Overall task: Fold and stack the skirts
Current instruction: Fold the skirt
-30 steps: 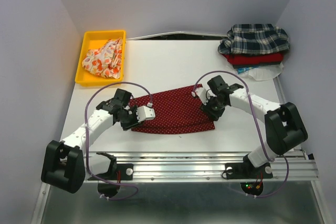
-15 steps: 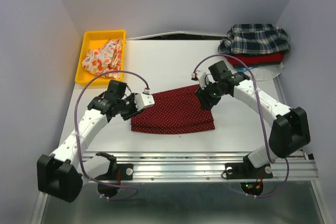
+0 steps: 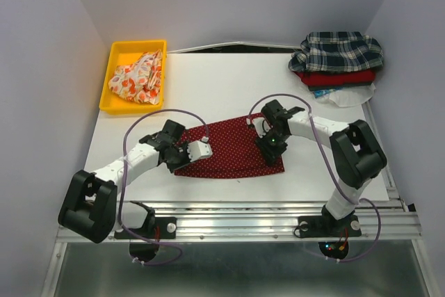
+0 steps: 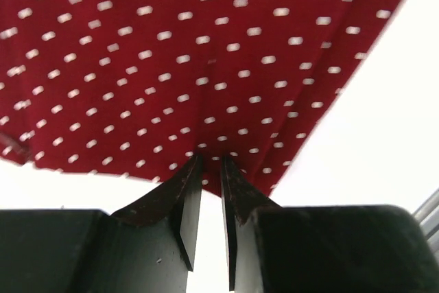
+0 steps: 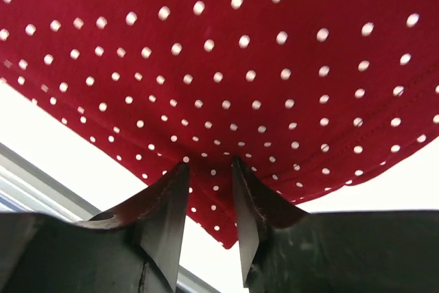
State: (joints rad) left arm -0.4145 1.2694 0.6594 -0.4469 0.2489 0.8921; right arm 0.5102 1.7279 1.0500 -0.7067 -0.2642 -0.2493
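Note:
The dark red skirt with tiny white dots (image 3: 233,149) lies folded flat on the white table, in the middle front. My left gripper (image 3: 181,161) is at its left end, jaws nearly together over the cloth edge (image 4: 211,159). My right gripper (image 3: 270,145) is at its right end, jaws part open over the cloth (image 5: 209,164). The plaid skirt (image 3: 338,50) lies on the plain red skirt (image 3: 337,76) at the back right. The cream skirt with orange-red blobs (image 3: 139,74) lies crumpled in a yellow bin (image 3: 115,106) at the back left.
A white and blue cloth (image 3: 350,95) pokes out under the stack at the back right. Grey walls close in the table on the left, back and right. A metal rail (image 3: 278,217) runs along the near edge.
Both grippers rose and swung back half a second ago, then came down again. The left gripper is still at the skirt's left end, the right one slightly further left. The skirt has barely shifted.

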